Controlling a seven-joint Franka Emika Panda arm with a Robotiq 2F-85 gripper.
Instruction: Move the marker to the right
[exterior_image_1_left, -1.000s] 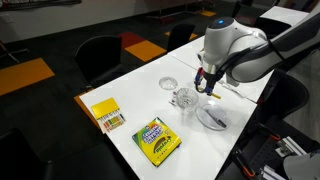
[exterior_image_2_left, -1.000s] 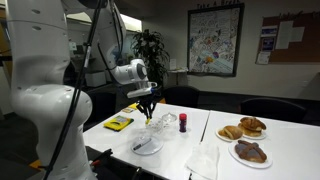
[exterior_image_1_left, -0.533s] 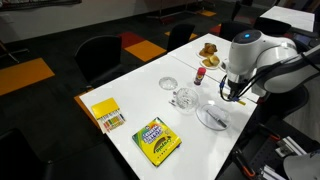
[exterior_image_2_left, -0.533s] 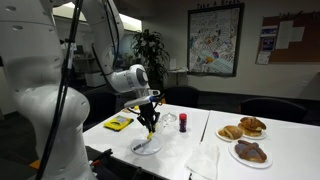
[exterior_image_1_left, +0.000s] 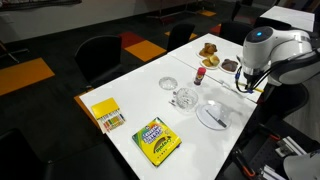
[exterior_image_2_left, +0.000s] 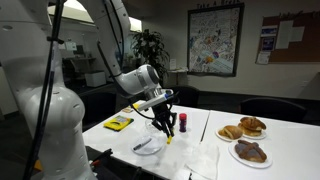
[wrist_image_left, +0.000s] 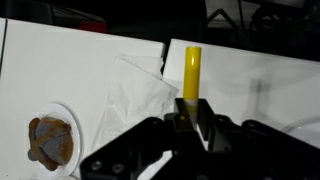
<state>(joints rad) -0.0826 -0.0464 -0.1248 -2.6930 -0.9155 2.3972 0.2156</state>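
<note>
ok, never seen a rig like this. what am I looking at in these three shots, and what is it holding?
One white robot arm ends in a two-fingered pincer. Two pictures come from cameras standing in the room; the third looks along the pincer from the arm's wrist. In the wrist view the pincer is shut on a yellow marker, with a white napkin nearby. In an exterior view the white table carries a crayon box, a plate, a glass and pastries.
</note>
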